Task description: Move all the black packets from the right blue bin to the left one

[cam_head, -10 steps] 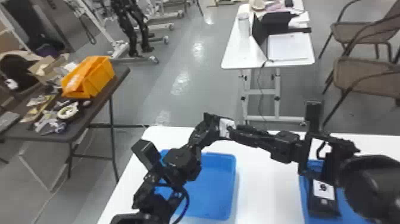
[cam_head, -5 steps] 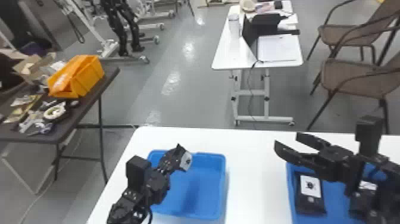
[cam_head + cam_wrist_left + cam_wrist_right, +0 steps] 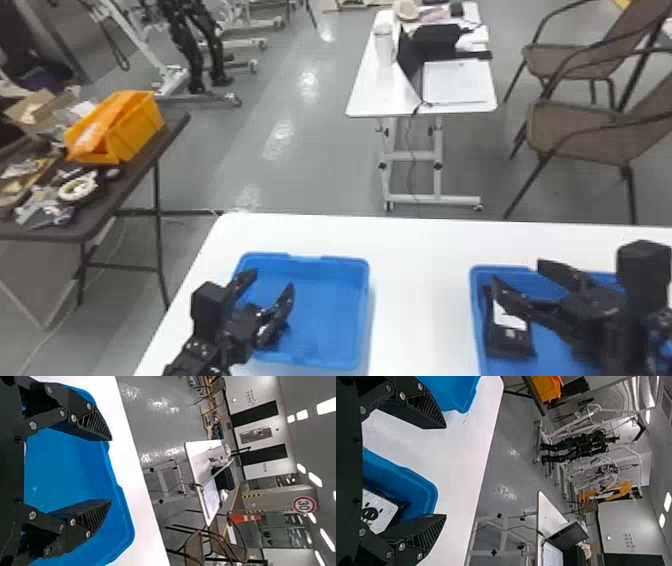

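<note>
My left gripper [image 3: 272, 280] is open over the left blue bin [image 3: 364, 310]. Low in that bin, a dark packet-like shape [image 3: 278, 336] lies partly hidden beside its fingers. In the left wrist view the left gripper [image 3: 110, 470] has its fingers wide apart over blue bin floor. Over the right blue bin [image 3: 475, 305] my right gripper [image 3: 517, 271] stands open, above a black packet [image 3: 507, 344] with a white label at the bin's left side. The right wrist view has the open right gripper [image 3: 445, 471] and a labelled packet [image 3: 380, 512] in the bin. The right arm hides part of its bin.
Both bins sit on a white table [image 3: 420, 300], with a strip of tabletop between them. Beyond stand another white table [image 3: 370, 95] with a laptop, and brown chairs [image 3: 575, 130]. A dark table [image 3: 172, 130] with an orange bin [image 3: 135, 130] is at the left.
The grippers, together around a packet between the bins a second ago, have separated. My left one carried it back over the left bin and has opened; the right one moved back over its bin.
</note>
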